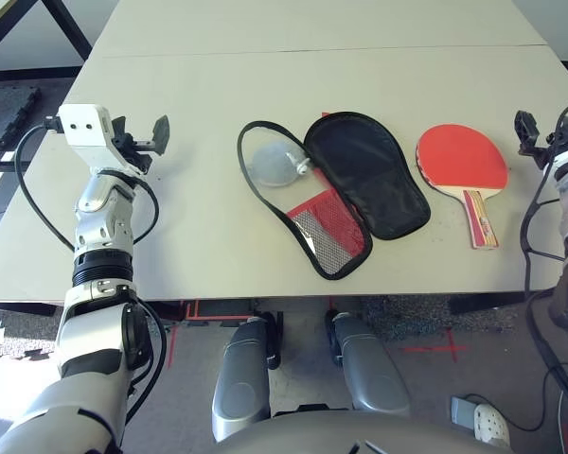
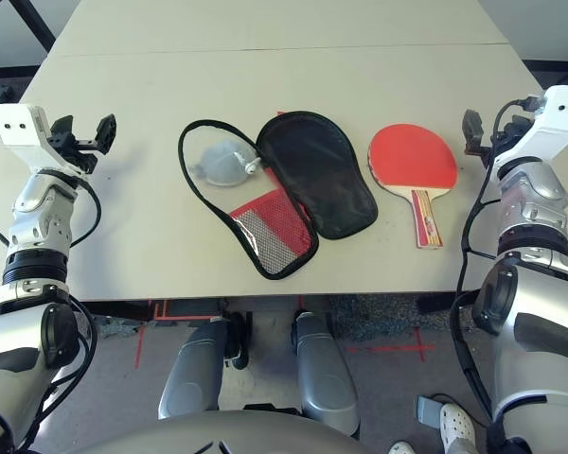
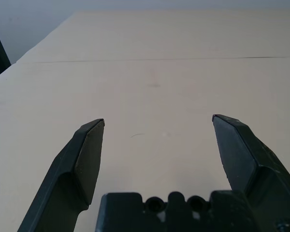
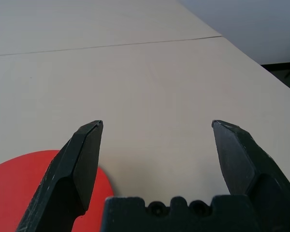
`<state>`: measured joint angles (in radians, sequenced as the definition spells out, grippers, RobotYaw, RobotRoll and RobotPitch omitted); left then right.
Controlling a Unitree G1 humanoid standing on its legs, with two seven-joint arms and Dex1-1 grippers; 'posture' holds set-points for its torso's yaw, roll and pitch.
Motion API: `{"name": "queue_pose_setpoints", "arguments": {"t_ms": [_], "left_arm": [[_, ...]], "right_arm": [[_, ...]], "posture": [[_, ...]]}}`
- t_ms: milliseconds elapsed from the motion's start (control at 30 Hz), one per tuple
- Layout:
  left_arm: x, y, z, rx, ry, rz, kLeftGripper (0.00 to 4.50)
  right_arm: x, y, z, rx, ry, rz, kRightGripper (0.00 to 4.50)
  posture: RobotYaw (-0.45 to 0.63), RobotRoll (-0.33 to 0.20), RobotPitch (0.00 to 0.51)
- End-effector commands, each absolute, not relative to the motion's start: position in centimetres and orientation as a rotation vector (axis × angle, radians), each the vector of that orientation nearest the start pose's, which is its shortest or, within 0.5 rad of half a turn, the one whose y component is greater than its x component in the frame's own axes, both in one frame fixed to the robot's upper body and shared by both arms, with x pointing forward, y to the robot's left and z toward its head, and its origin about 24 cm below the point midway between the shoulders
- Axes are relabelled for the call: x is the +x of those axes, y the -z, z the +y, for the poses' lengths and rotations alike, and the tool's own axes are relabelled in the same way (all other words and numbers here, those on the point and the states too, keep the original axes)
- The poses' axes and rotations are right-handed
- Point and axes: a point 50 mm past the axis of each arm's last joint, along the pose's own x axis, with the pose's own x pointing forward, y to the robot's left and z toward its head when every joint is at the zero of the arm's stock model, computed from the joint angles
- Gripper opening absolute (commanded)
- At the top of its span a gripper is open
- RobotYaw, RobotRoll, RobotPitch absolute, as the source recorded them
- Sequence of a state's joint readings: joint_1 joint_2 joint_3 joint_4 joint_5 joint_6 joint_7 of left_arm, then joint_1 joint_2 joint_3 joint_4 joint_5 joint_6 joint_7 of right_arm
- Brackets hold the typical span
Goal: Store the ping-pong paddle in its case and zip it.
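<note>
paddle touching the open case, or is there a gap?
Apart. In the right eye view a strip of bare table shows between the ping-pong paddle and the black flap of the case, along the whole near edge.

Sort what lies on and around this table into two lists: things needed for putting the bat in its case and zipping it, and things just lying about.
Needed for the job:
- bat, red face up
- case, lying open
- left gripper, open
- right gripper, open

Just lying about:
- translucent plastic bag, on the open case
- white shoe, on the floor
</note>
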<state>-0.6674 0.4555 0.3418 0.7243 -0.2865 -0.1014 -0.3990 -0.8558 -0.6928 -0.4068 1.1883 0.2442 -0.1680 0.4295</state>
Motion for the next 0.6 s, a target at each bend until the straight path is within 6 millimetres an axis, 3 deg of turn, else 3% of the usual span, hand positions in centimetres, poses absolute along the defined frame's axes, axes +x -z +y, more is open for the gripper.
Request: {"name": "queue_pose_setpoints", "arguments": {"t_ms": [33,267,433,600], "left_arm": [[35.7,-13.6,28.4,-0.045,0.028,-0.179,4.50],[36.2,-13.4,27.6,-0.055,0.051,-0.177,4.50],[36.0,-13.5,28.4,-0.045,0.043,-0.169,4.50],[36.2,-14.8,29.1,-0.030,0.033,-0.192,4.50]], "right_arm": [[33.8,-15.0,-37.0,0.030,0.199,-0.079,4.47],[32.9,-14.5,-37.8,0.017,0.216,-0.069,4.47],[33.5,-14.5,-37.1,0.022,0.196,-0.073,4.47],[34.3,-14.5,-35.8,0.037,0.159,-0.088,4.47]], "posture": [[-0.22,0.000,0.213],[-0.24,0.000,0.223],[-0.25,0.000,0.223],[-0.20,0.000,0.214]]}}
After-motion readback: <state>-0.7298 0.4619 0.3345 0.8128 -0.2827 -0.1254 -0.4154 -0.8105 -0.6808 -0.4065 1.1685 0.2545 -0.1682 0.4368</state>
